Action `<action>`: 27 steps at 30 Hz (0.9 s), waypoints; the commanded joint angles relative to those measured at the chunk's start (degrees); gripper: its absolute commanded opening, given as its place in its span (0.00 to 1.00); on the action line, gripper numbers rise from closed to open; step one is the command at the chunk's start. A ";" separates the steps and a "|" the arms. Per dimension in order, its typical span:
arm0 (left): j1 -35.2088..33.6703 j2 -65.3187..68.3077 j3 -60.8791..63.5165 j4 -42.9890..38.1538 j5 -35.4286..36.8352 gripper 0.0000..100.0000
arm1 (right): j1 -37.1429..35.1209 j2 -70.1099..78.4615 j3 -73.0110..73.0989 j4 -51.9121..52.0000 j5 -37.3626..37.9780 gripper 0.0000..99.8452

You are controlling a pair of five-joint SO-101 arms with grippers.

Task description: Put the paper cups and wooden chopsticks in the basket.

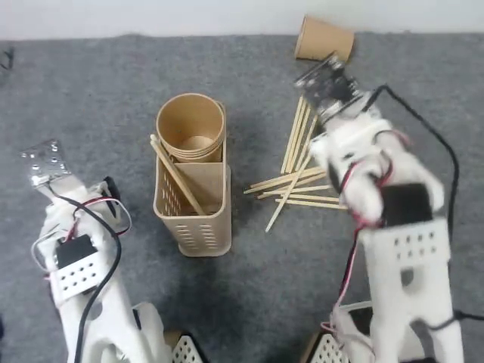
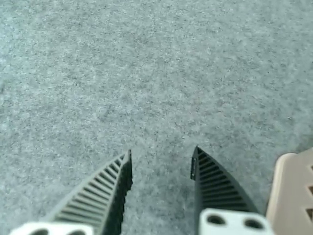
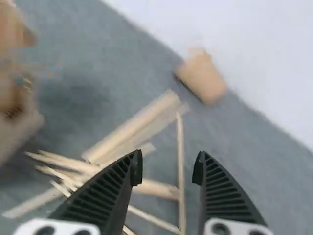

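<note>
Around both pincers I had a rough grey felt-like table cover (image 1: 249, 318), with a white strip of wall (image 1: 151, 15) along its far edge. The arms themselves were white moulded plastic, and the fingers black and ribbed.

The left pincer (image 2: 161, 156) was open, its two pointed fingers standing apart over bare cover. Just off to the outer side of one finger I could see a corner of the tall beige slotted plastic basket (image 2: 293, 196).

The right pincer (image 3: 168, 161) was likewise spread open, hanging over the scattered pale wooden chopsticks (image 3: 132, 127). These were thin straight sticks lying crossed in a loose heap. Its tips were not touching them. Beyond those tips, near the wall, a single brown paper cup (image 3: 200, 81) lay tipped on its side, well apart from the basket.

From the high view, the basket stood upright between the two arms. It held a nested stack of brown paper cups (image 1: 190, 125) at its far end. A couple of chopsticks leaned slantwise across the open part in front of the stack.
</note>
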 commanded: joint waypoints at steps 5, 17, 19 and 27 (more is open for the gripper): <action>0.44 -0.79 -0.13 -1.23 0.26 0.19 | 8.57 15.34 -0.97 -2.59 17.23 0.18; 0.26 -0.53 -0.13 -1.23 0.18 0.19 | 7.34 33.63 -1.14 -4.09 44.84 0.18; 0.35 -0.53 -0.13 -1.23 0.18 0.19 | 7.34 36.70 -1.14 -6.20 48.53 0.18; 0.44 -0.62 -0.22 -1.32 0.09 0.19 | 5.93 50.24 -7.12 -11.38 55.47 0.18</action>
